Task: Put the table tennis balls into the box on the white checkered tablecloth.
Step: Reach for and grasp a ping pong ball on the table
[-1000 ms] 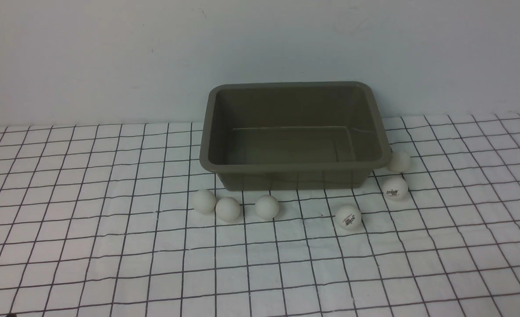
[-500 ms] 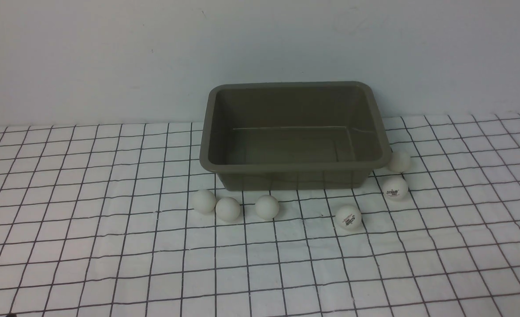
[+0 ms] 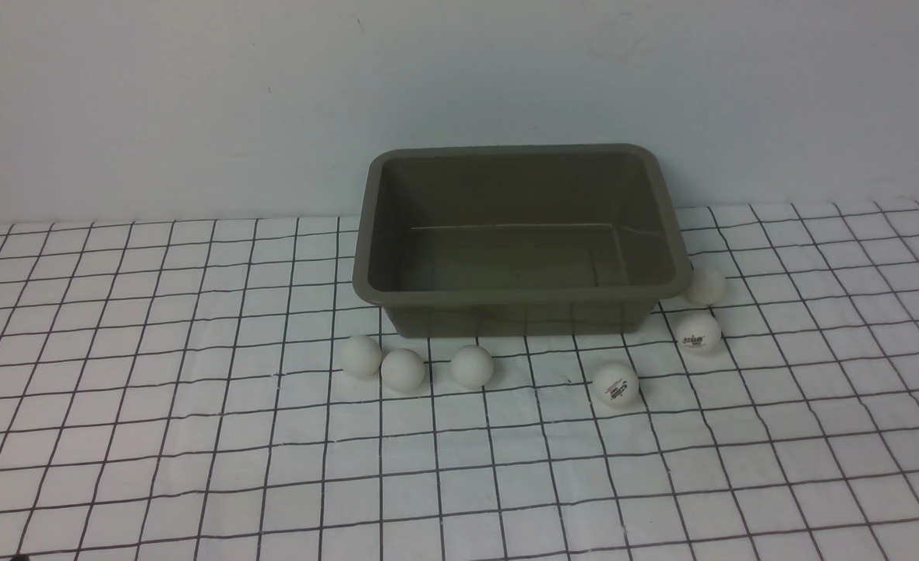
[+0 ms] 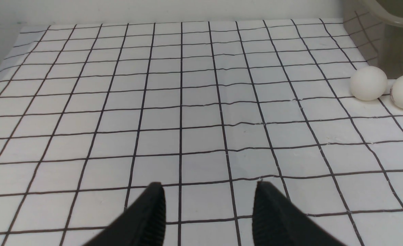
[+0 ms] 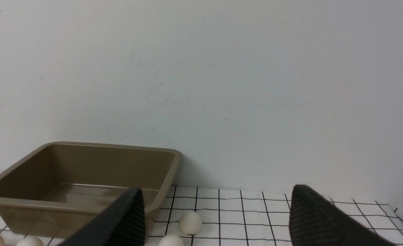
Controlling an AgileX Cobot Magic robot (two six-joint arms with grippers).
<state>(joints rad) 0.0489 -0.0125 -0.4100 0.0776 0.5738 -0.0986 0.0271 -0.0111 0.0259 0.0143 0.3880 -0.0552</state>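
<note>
The olive-grey box [image 3: 514, 292] stands empty on the white checkered tablecloth [image 3: 195, 436]. Several white table tennis balls lie round it: three in front at the left [image 3: 361, 356], [image 3: 403, 369], [image 3: 472, 366], one with a logo in front [image 3: 615, 384], two by its right corner [image 3: 698, 333], [image 3: 705, 286]. Neither gripper shows in the front view. The left gripper [image 4: 208, 191] is open and empty over bare cloth, with two balls [image 4: 368, 83] far off. The right gripper [image 5: 217, 198] is open and empty, facing the box [image 5: 85, 171] and balls [image 5: 190, 222].
A plain pale wall [image 3: 195, 101] rises right behind the box. The cloth's far edge meets the wall. The cloth is slightly wrinkled in front of the box.
</note>
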